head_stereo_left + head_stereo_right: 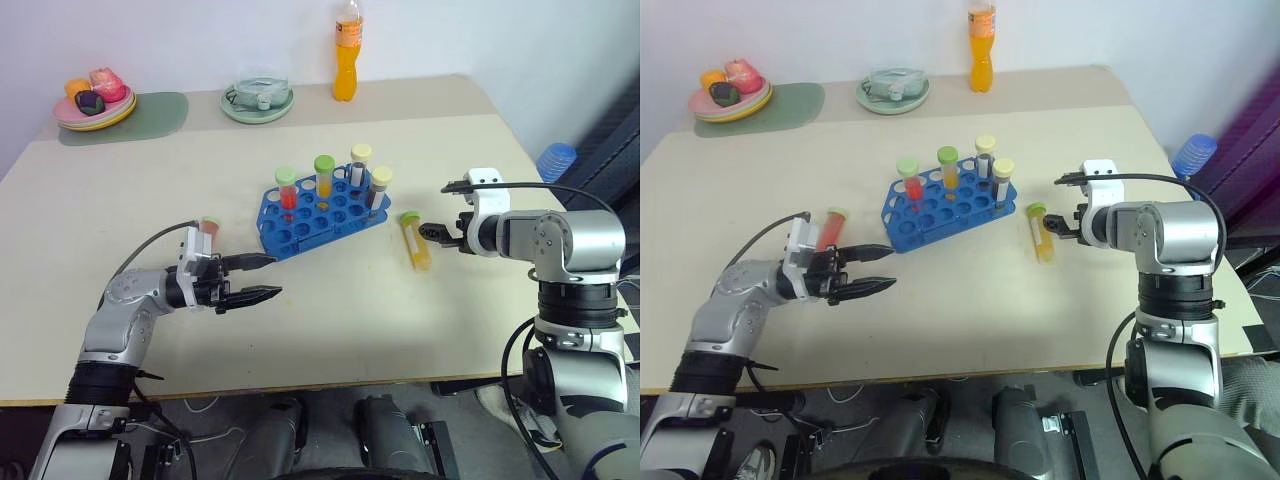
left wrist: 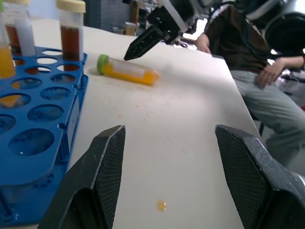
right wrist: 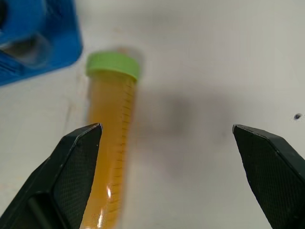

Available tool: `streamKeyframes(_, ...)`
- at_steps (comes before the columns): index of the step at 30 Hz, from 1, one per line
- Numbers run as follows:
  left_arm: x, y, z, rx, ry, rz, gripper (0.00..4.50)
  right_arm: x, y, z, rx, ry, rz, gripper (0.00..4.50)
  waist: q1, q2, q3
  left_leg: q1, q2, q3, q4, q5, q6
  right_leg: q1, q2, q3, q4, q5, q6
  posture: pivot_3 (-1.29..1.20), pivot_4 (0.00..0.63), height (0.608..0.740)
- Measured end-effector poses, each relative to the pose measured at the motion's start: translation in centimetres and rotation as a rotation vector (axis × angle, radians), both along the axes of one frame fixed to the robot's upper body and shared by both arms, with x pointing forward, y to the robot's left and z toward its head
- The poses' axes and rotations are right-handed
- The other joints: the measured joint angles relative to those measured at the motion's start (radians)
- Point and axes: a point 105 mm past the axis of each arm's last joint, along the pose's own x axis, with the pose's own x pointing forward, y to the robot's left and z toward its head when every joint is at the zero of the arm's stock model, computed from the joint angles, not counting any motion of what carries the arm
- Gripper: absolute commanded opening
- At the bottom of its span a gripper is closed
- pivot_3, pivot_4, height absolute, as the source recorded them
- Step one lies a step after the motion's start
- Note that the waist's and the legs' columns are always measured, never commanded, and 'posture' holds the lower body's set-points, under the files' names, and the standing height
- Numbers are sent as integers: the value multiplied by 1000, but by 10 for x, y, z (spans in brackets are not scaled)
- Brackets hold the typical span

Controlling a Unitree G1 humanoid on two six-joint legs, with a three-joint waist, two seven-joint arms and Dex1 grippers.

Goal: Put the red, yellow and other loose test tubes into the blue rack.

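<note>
Both end effectors [image 1: 262, 278] [image 1: 432, 232] open, above table [image 1: 330, 320], left level, right slanting down.

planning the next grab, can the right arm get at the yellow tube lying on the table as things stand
Probably yes. The yellow tube lies flat on bare table beside the rack, apart from it. The right gripper hangs close over it, fingers spread wide, with nothing between them and the tube.
</note>
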Motion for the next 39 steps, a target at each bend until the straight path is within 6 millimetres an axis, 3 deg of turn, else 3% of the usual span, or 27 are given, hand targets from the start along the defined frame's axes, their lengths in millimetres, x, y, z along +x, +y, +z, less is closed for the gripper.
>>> streamKeyframes(12,-3,-2,-4,61,-89,-40,3069,18,28,8,49,34,76,4474,2,0,0,0,0,0,0,0,0,0,0,0,0,0,0,0,150,740)
streamKeyframes(19,-5,0,-7,59,-77,-37,3069,16,40,-7,27,96,125,4474,0,0,0,0,0,0,0,0,0,0,0,0,0,0,0,0,150,740)
streamKeyframes(22,-7,2,-10,58,-65,-30,3069,16,44,-13,10,115,140,3687,0,0,0,0,0,0,0,0,0,-1,0,0,0,0,0,0,150,740)
streamKeyframes(27,-6,0,-8,56,-70,-17,3069,19,49,-17,-16,102,173,1149,-2,0,0,0,0,0,0,0,0,-1,0,0,0,0,0,0,150,740)
streamKeyframes(28,-6,-1,-7,56,-74,-14,3069,19,49,-17,-18,101,177,853,-2,-1,0,0,0,0,0,0,0,0,0,0,0,0,0,0,150,740)
streamKeyframes(35,-6,-12,7,48,-90,4,3069,17,55,-18,-82,66,274,853,-2,-1,-1,0,0,0,1,0,0,0,0,0,0,0,0,0,150,740)
streamKeyframes(39,-6,-14,10,49,-78,24,3069,-5,62,-16,-134,-43,502,853,3,-1,-1,0,0,0,1,-1,1,0,0,0,0,0,0,0,150,740)
